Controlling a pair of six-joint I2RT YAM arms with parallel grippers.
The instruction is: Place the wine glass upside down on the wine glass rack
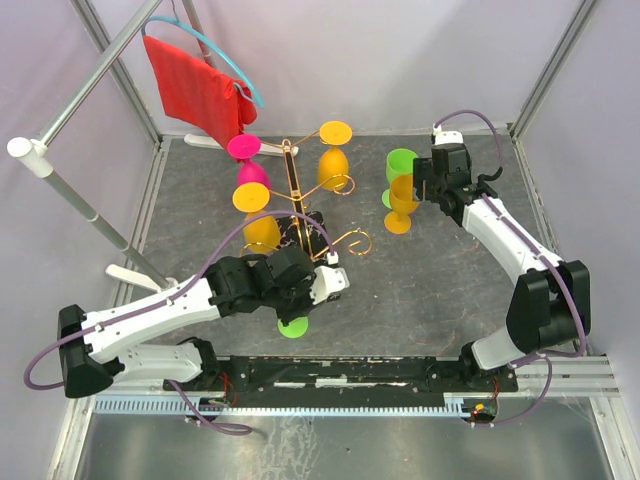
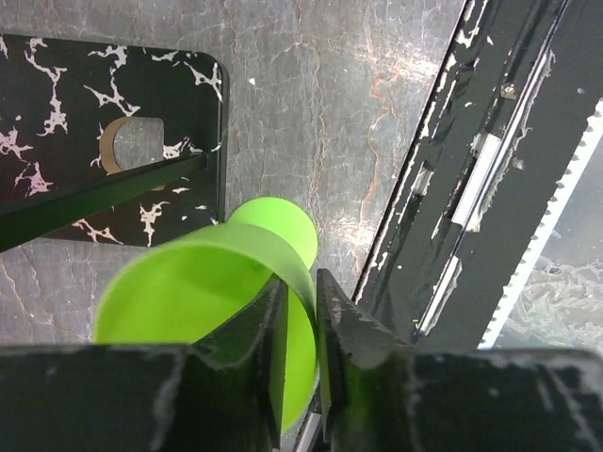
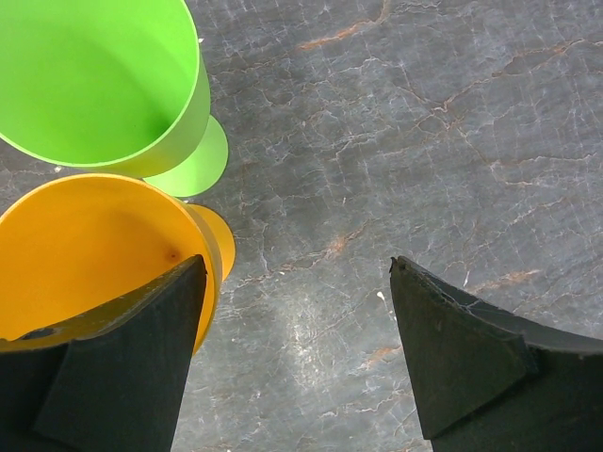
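The green wine glass (image 2: 203, 282), judged to be light, stiff, slippery plastic, is pinched at its rim wall by the left gripper (image 2: 300, 292); the right gripper (image 3: 294, 268) is spread wide.

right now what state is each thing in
left end effector, shut on rim
lime green plastic wine glass, upright, gripped
right end effector, open
orange plastic wine glass beneath it, upright, ungripped
second lime green glass, upright, ungripped
gold wire rack, holds three inverted glasses
red cloth, hanging

White left arm (image 1: 150, 315) and right arm (image 1: 497, 232), black joints, purple cables (image 1: 466, 113) looped outside; black scuffed fingers (image 3: 122, 377).
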